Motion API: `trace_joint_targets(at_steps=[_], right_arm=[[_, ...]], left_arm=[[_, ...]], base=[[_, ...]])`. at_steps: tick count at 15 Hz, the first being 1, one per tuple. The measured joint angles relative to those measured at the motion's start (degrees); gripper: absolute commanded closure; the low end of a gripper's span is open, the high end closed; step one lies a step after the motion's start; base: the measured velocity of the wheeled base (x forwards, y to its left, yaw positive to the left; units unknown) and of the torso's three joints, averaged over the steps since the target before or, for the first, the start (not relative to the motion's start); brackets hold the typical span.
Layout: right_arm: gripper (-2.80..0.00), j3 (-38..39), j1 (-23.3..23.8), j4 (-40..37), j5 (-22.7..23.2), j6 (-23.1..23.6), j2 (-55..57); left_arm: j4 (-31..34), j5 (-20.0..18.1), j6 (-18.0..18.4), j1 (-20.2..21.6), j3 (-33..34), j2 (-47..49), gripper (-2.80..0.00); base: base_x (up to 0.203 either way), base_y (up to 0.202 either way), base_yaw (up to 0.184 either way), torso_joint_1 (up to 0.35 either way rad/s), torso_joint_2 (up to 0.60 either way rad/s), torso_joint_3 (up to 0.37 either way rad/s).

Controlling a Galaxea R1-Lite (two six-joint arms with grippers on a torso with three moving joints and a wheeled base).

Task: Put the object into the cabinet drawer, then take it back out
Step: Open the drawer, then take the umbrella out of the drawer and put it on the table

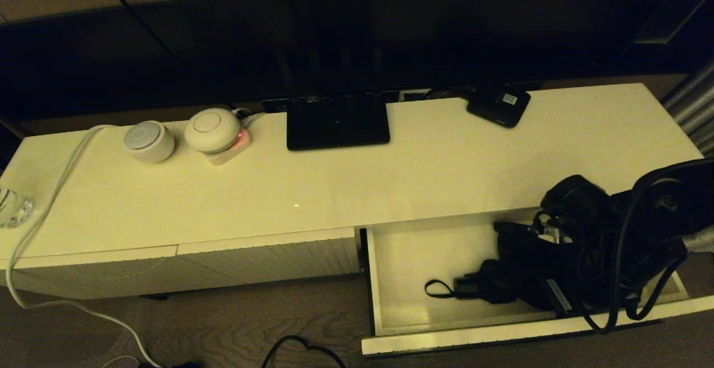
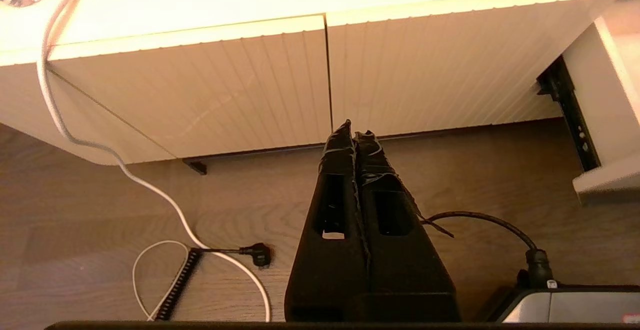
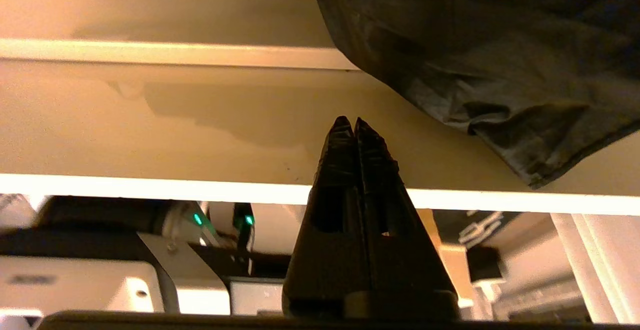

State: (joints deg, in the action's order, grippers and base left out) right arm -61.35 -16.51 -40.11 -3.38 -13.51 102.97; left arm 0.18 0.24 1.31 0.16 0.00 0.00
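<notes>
The cabinet drawer [image 1: 390,256] stands pulled out at the cabinet's right end. The umbrella [image 1: 502,284] lies inside on the drawer floor, toward its right side, handle and wrist loop pointing left. The right hand [image 3: 354,120] is clenched on nothing, fingertips together just beside the loose fabric, judged ready for retrieval. The left hand [image 2: 354,124], also clenched and empty, hangs parked before the closed ribbed fronts [image 2: 225,85].

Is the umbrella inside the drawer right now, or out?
Inside. The umbrella lies on the floor of the open drawer, its wrist loop flat beside it; the right claw is shut, not holding it.
</notes>
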Motion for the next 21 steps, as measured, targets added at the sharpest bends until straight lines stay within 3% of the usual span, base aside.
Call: trace_joint_targets(at_steps=[5, 16, 18, 21], right_arm=[[0.0, 4.2, -1.2, 0.5, 4.5, -0.7, -0.1], [0.0, 8.1, -1.3, 12.5, 4.1, -1.0, -7.5], [0.0, 8.3, -1.2, 13.0, 1.8, 4.5, -10.9], [0.0, 9.5, 0.4, 13.3, -5.0, 24.6, -14.9]], left_arm=[[0.0, 0.0, 0.0, 0.0, 0.0, 0.0, 0.0], [0.0, 0.0, 0.0, 0.0, 0.0, 0.0, 0.0], [0.0, 0.0, 0.0, 0.0, 0.0, 0.0, 0.0], [0.0, 0.0, 0.0, 0.0, 0.0, 0.0, 0.0]], base=[[0.0, 0.0, 0.0, 0.0, 0.0, 0.0], [0.0, 0.0, 0.0, 0.0, 0.0, 0.0], [0.0, 0.0, 0.0, 0.0, 0.0, 0.0], [0.0, 0.0, 0.0, 0.0, 0.0, 0.0]])
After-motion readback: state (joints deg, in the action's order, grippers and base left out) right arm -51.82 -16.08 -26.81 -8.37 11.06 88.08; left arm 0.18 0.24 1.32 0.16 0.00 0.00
